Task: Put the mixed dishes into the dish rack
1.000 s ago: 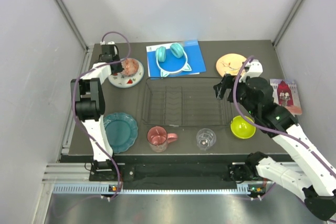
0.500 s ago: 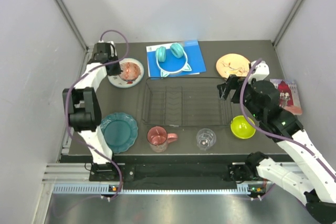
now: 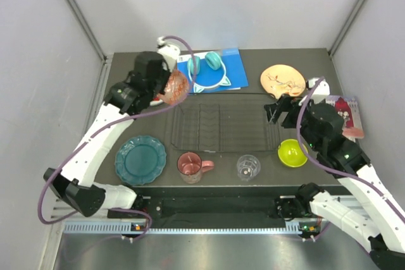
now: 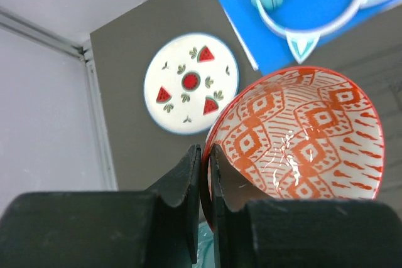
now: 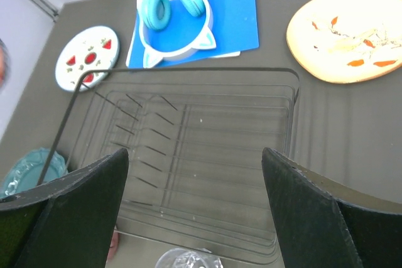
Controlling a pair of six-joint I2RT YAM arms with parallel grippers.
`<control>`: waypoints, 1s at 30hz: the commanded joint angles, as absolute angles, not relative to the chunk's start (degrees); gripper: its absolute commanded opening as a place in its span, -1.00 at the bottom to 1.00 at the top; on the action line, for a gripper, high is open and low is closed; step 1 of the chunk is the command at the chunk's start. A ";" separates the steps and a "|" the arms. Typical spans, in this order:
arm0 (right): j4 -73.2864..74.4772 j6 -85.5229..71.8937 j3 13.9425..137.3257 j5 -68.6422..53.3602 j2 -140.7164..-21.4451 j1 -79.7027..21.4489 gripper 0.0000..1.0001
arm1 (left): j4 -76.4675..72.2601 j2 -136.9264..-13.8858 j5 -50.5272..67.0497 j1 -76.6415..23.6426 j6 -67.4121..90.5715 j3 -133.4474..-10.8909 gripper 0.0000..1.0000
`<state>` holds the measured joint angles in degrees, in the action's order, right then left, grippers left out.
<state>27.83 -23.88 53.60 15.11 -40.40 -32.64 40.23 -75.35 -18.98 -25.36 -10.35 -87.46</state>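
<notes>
Two black fingers (image 4: 182, 180) of the left gripper (image 4: 205, 174) pinch the rim of the small patterned bowl (image 4: 301, 136). They hold it tilted in the air at the upper left of the top view, just off the dish rack's (image 3: 218, 121) far left corner. The white watermelon plate (image 4: 190, 83) lies on the table beyond it. The right gripper (image 5: 195, 167) hangs over the rack's right end, fingers spread wide. The teal plate (image 3: 140, 159), pink mug (image 3: 190, 164), clear glass (image 3: 248, 167) and lime-green bowl (image 3: 292, 153) line the lower edge, and the floral plate (image 3: 281, 79) sits upper right.
</notes>
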 commanded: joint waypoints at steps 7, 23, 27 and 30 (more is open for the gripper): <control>29.88 -25.93 54.93 17.40 -32.44 -33.13 0.71 | 35.89 -80.33 -56.21 -40.94 -30.12 -84.73 -1.00; 34.36 -28.74 56.51 18.28 -31.20 -33.13 0.68 | 31.56 -85.50 -60.47 -49.92 -30.15 -78.13 -1.00; 34.98 -29.18 56.78 18.19 -30.59 -33.05 0.68 | 29.98 -89.46 -62.48 -51.15 -30.06 -80.15 -1.00; 35.42 -29.62 56.43 17.84 -29.62 -33.14 0.68 | 29.53 -91.93 -63.98 -51.94 -29.62 -80.51 -1.00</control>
